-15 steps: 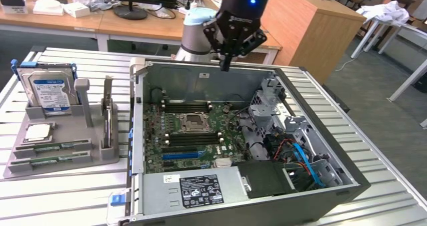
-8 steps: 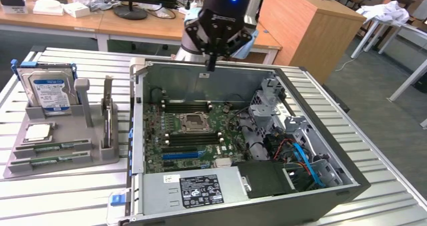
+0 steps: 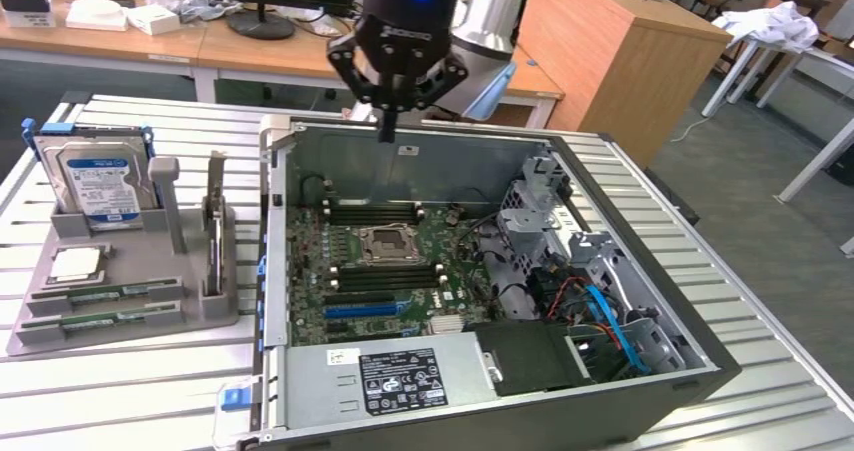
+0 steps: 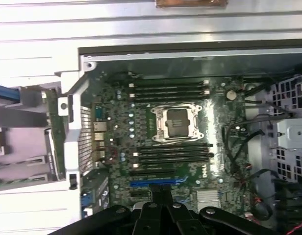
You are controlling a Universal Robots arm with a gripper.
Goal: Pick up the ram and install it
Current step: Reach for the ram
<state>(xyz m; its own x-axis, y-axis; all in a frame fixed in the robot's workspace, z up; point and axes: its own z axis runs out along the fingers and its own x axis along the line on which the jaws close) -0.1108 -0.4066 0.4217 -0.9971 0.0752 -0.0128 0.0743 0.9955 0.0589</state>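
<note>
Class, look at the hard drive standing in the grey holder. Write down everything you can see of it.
The hard drive is a flat silver metal box with a white and blue label on its facing side. A blue plastic frame caps its top edge. It stands upright in a slot of the grey holder, to the exterior view's left of the open computer case. Only the holder and frame touch it; the gripper hangs apart, over the case.

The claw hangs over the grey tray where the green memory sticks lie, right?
No. The exterior view shows the gripper over the open computer case, not the grey tray; the ram sticks do lie in that tray.
</note>
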